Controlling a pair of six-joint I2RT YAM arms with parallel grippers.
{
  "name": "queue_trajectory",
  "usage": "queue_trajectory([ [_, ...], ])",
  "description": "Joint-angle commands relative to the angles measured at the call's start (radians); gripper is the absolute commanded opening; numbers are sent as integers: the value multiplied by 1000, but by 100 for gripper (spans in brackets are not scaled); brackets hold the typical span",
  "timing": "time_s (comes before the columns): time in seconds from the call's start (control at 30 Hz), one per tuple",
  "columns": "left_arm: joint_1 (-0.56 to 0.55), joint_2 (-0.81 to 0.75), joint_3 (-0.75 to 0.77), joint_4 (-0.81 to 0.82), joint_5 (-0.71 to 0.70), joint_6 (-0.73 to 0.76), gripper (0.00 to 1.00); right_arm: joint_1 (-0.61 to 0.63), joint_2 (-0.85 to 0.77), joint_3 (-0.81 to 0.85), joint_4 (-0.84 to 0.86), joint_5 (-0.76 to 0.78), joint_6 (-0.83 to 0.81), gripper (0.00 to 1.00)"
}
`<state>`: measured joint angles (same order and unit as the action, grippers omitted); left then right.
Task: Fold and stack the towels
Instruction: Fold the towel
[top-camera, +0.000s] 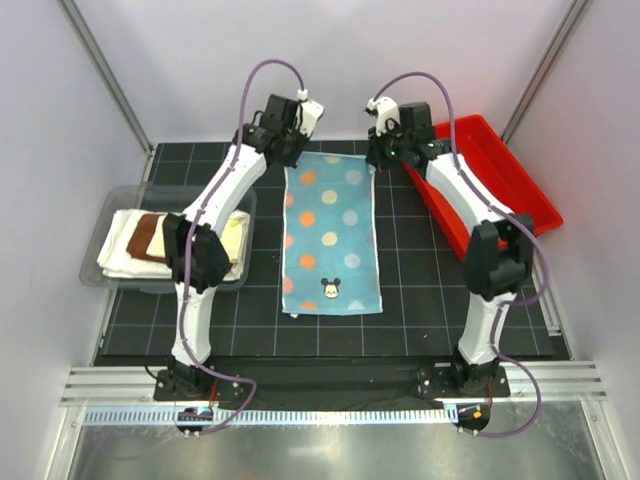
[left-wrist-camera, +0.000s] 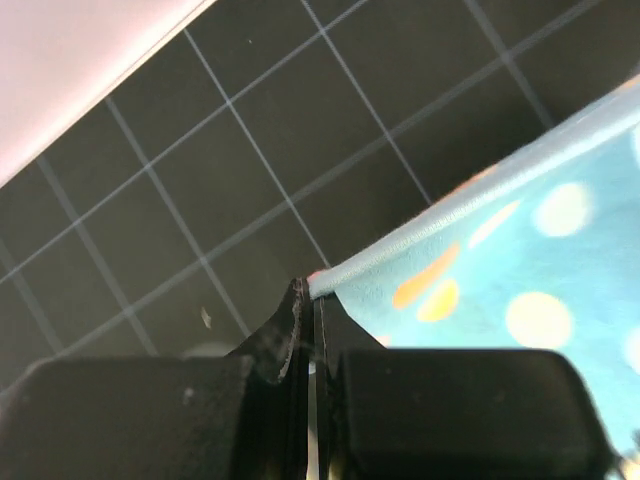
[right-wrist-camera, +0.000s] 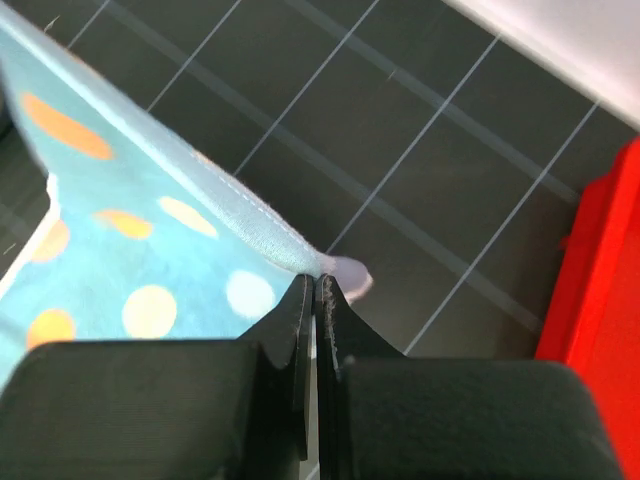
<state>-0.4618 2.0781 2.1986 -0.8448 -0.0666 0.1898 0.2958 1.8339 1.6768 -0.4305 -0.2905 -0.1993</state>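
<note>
From above, the left arm (top-camera: 205, 250) crosses the clear bin (top-camera: 98, 272) and hides the middle of the folded pile inside it. A cream towel (top-camera: 120, 252) shows at the bottom, a brown cloth (top-camera: 150, 238) lies on it, and only a sliver of a pale yellow cloth (top-camera: 238, 235) peeks out past the arm, its print impossible to make out. The far corners of the blue towel (top-camera: 330, 235) vanish under the two pincers in that view, and each wrist camera catches only one corner of it, the rest cut off by the frame. The left pincer (left-wrist-camera: 308, 290) is clenched on the far left corner, its black jaws pressed together with the stitched hem emerging from between them. The right pincer (right-wrist-camera: 315, 285) is clenched the same way on the far right corner, a small pale tab of fabric poking out beside the tips. The blue towel is a long rectangle of soft, fuzzy cloth with orange, white and pale blue dots and a small cartoon mouse face near its near edge; it hangs by its far corners over the middle of the counter (top-camera: 420, 300), a dark matte mat ruled with thin pale grid lines. A glossy red tray (top-camera: 505, 175) sits at the right, partly behind the right arm.
</note>
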Motion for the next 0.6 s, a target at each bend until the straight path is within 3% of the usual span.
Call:
queue_trajectory([
  [0.0,51,69,52,245,63,92,0,-46,138,217,96,-107,-83,1],
  [0.13,77,155,72,387,103,115,0,-58,308,429,27,-137,-124,1],
  [0.2,80,181,75,417,105,126,0,-58,333,439,24,-144,-137,1],
  [0.43,83,143,-52,418,131,146,0,-58,265,261,7,-145,-163,1],
  [0.57,83,73,-167,345,187,108,0,-57,164,157,-135,-101,-209,1],
])
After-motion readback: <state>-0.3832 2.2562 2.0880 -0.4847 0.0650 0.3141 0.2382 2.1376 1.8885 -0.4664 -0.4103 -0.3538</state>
